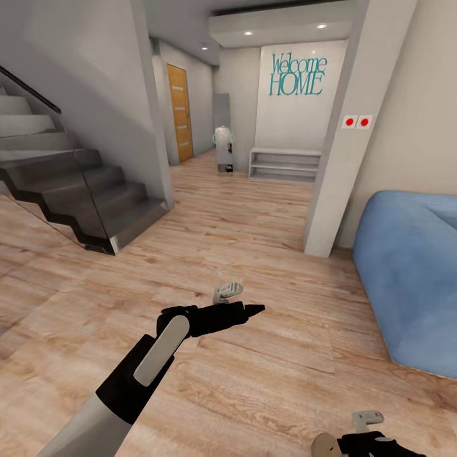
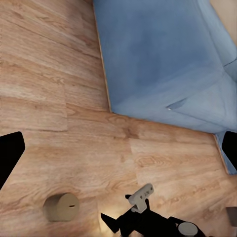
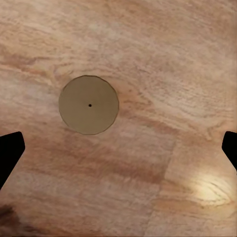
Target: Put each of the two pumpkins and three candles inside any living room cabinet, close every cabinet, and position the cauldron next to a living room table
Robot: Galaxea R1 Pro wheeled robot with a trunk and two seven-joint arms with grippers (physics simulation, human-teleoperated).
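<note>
Beige candle (image 3: 89,104) sits below our right gripper (image 3: 118,148); fingers wide, empty. We should drop straight down, then squeeze.

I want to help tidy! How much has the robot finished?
Nothing looks finished yet. In hand: the right gripper, jaws open, hangs over one candle standing on the wooden floor. Left: grabbing it, putting it away, and everything else.

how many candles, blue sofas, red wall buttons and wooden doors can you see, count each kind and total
candle: 1
blue sofa: 1
red wall buttons: 2
wooden door: 1
total: 5
</note>
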